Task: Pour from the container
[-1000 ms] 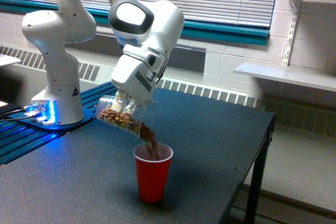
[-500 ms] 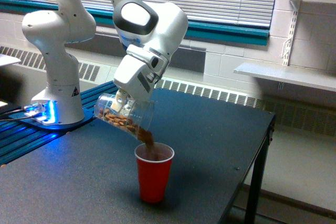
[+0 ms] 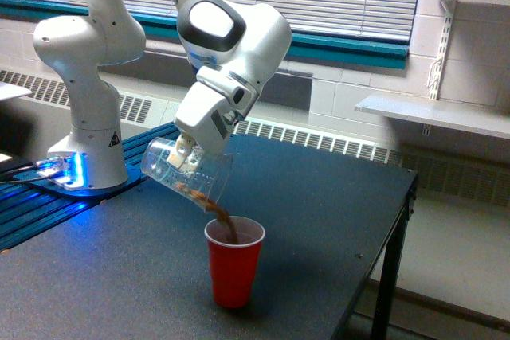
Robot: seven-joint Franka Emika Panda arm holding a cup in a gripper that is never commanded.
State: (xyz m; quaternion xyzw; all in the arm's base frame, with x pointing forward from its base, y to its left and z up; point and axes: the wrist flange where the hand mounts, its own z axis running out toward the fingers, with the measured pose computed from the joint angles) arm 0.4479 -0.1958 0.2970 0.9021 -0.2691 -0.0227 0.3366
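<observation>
The clear plastic container is tipped steeply, its rim pointing down and toward the exterior view's right. My gripper is shut on it from above. A few brown nut-like pieces lie along its lower wall, and a brown stream falls from the rim into the red cup. The red cup stands upright on the dark table, just below and to the right of the rim, with brown pieces showing inside.
The arm's white base stands on a blue-lit mount at the exterior view's left. The table's right edge drops off to the floor. A wall shelf and a radiator sit behind.
The container has tilted further and risen slightly. Most of its brown pieces have gone into the red cup, which now looks fuller; the container looks nearly empty.
</observation>
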